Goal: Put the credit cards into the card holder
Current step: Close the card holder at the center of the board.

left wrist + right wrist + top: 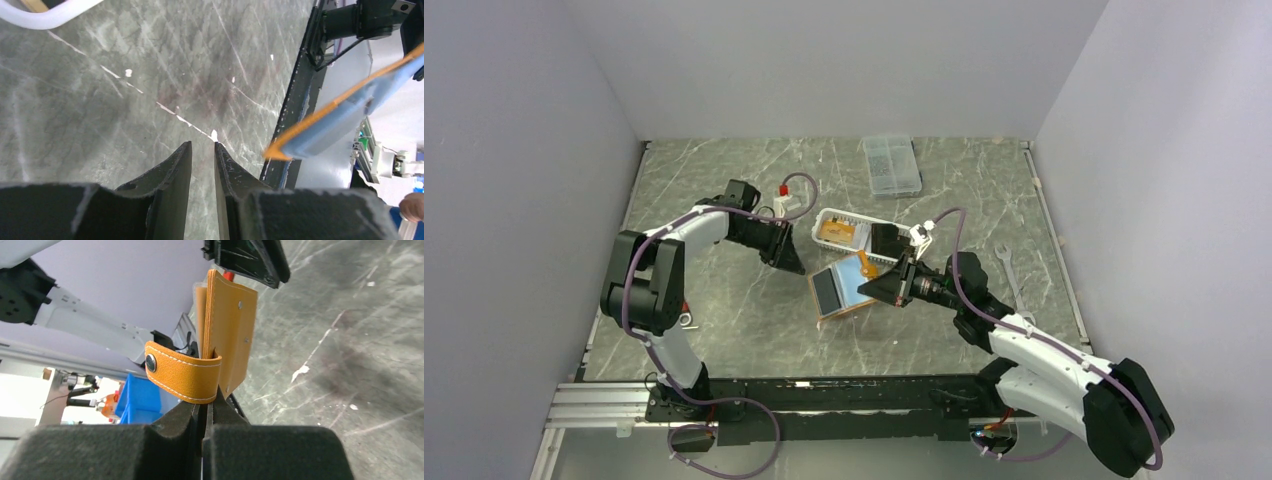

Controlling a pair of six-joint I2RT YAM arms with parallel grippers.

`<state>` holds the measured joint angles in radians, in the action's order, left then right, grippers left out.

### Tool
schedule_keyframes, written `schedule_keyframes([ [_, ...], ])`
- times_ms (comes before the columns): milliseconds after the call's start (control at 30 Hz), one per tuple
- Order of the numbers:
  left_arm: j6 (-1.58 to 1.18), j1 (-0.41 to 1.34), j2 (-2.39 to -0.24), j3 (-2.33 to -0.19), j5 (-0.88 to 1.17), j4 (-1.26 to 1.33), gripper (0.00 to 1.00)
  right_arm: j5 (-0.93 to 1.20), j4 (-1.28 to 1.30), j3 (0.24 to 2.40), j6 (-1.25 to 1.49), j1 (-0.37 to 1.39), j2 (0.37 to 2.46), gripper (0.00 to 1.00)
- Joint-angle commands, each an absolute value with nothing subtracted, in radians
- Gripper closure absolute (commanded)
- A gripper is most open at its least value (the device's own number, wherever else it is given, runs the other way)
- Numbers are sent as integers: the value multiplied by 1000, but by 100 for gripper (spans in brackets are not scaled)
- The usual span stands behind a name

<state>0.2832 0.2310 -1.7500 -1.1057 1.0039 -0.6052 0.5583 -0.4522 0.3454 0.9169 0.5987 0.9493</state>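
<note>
Grey marbled table, pale lilac walls

**Card holder open at the right gripper, two cards in the basket**

You have the card holder spread open near the middle of the table. Its light blue inside faces up, and there is a dark rectangle on its left half. Your right gripper meets its right edge, beside an orange tab. Just behind it sits the white basket, with an orange-gold card in its left part and a black card in its right. Your left gripper points down to the left of the holder, apart from it. A clear compartment box lies by the far edge. A wrench lies near the right edge.
</note>
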Motion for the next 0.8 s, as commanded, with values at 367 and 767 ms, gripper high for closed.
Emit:
schedule_keyframes([
  [367,333,346,-1653,-1041,1193,-633,72,509,-740,364,995,612,1112,100],
  [767,194,389,-1632,-1015,1081,-504,81,497,-797,330,970,637,1323,100],
])
